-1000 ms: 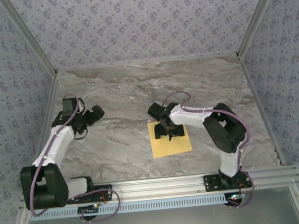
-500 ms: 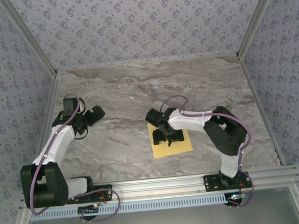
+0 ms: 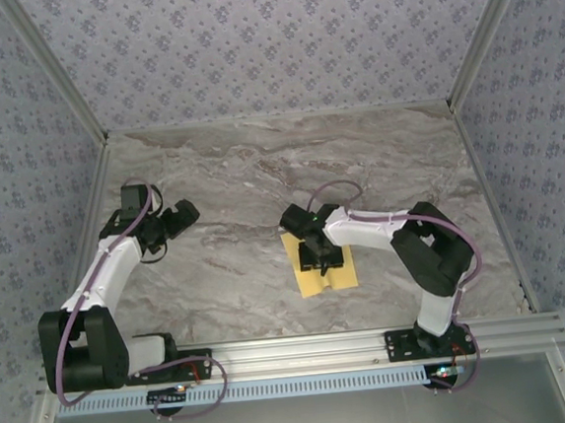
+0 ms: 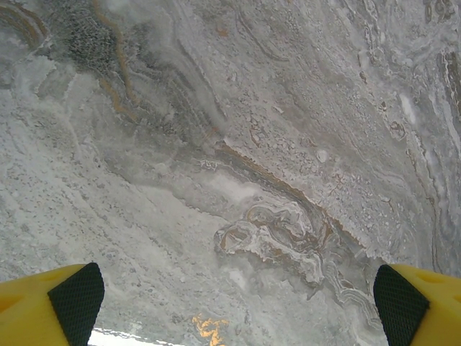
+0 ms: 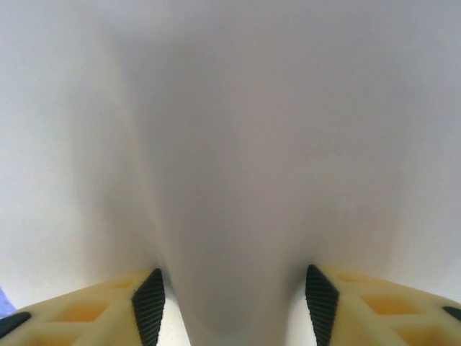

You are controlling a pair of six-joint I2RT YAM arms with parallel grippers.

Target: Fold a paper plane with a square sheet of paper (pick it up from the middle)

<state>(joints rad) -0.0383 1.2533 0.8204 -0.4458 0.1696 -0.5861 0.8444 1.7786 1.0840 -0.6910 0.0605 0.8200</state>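
The right tool (image 3: 318,260) sits down on the middle of the square sheet of paper (image 3: 333,279), which lies on the marble tabletop (image 3: 259,164) a little toward 5 o'clock from its centre. Its arm reaches in from the sheet's 3 o'clock side. In the right wrist view the jaws stand about halfway in, and a soft ridge of the sheet rises between them and fills the gap. Both dark pads (image 5: 150,304) press against the flanks of that ridge, one at 7 o'clock and one at 5 o'clock of the view, so the tool is clamped on a pinched-up hump of paper. The paper looks washed out and pale there. From above, the sheet looks narrower across than it is long, with yellow showing around the tool at 3, 6 and 9 o'clock

The left tool (image 3: 180,218) hangs over bare tabletop toward 9 o'clock, well apart from the sheet. In the left wrist view its two yellow fingers (image 4: 43,306) show at the bottom corners, spread wide, with only marble between them and touching nothing
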